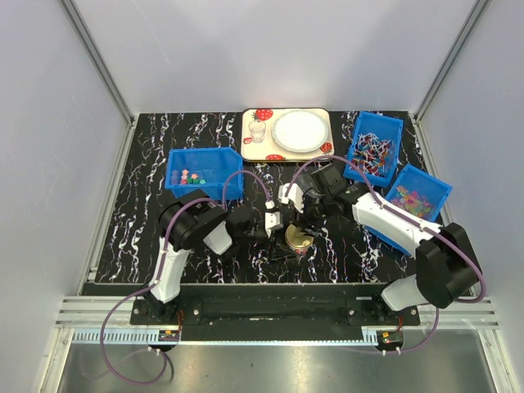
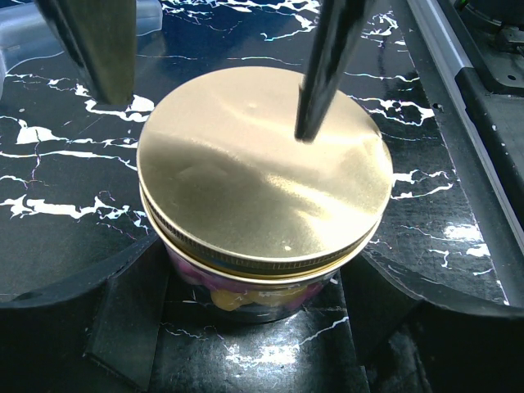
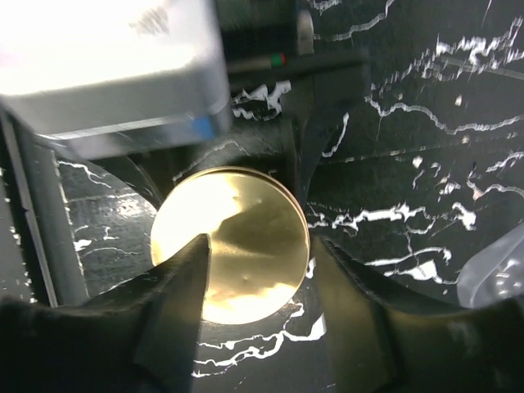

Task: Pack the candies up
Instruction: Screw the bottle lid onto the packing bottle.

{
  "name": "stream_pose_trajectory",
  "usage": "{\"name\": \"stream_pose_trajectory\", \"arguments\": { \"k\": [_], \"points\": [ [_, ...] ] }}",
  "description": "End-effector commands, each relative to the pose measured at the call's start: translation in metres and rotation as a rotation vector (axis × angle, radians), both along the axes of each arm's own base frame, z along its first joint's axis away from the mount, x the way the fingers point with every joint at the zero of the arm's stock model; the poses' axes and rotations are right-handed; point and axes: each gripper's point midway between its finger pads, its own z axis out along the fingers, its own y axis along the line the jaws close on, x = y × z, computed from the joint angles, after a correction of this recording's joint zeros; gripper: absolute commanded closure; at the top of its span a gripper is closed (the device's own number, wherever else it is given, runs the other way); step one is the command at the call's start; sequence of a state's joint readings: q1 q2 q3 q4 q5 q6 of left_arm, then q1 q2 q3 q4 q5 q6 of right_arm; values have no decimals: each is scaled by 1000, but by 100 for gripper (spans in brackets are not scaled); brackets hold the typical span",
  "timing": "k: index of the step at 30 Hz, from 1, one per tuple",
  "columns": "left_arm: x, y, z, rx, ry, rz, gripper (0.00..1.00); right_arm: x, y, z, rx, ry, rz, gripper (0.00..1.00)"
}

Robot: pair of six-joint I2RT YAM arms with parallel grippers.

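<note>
A clear jar [image 2: 246,307] with a gold lid [image 2: 258,176] stands on the black marbled table [image 1: 147,221], with pink and yellow candies [image 2: 217,295] showing through its wall. My left gripper [image 2: 262,250] is shut on the jar, one finger on each side of it. Just above the lid hangs my right gripper [image 3: 260,246], open; its left finger overlaps the lid [image 3: 233,241] and its right finger sits past the rim. More candies [image 1: 190,176] lie in the blue bin [image 1: 214,162] at the left. From above, the jar [image 1: 297,239] stands between both arms.
At the right, one blue bin [image 1: 358,139] holds thin red-blue-white stick sweets and another [image 1: 432,182] holds translucent pastel sweets. A tray [image 1: 248,151] with a white plate [image 1: 300,131] and a small glass [image 1: 258,131] is at the back.
</note>
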State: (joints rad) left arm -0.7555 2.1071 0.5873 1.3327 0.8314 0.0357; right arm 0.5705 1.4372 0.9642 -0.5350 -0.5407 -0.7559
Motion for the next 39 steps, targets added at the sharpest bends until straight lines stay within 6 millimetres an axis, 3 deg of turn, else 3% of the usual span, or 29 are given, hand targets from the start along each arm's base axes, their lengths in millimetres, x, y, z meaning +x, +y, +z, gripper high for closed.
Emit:
{"name": "stream_pose_trajectory", "arguments": {
  "k": [1,11,21,25,30,39],
  "points": [
    [7,-12,64,-233,-247,-30,28,16,3,-3,-3,-65,-33,34],
    [7,-12,64,-232,-245,-28,28,17,6,-37,-118,-88,-33,33],
    [7,-12,64,-233,-241,-30,28,6,5,-22,-119,-51,-2,31],
    [7,-12,64,-233,-240,-30,28,-12,11,-14,-59,98,42,39],
    [7,-12,65,-234,-239,-31,28,-11,6,-12,-38,209,27,53],
    [8,-11,65,-233,-237,-30,28,-13,-6,-16,-63,238,10,59]
  ]
}}
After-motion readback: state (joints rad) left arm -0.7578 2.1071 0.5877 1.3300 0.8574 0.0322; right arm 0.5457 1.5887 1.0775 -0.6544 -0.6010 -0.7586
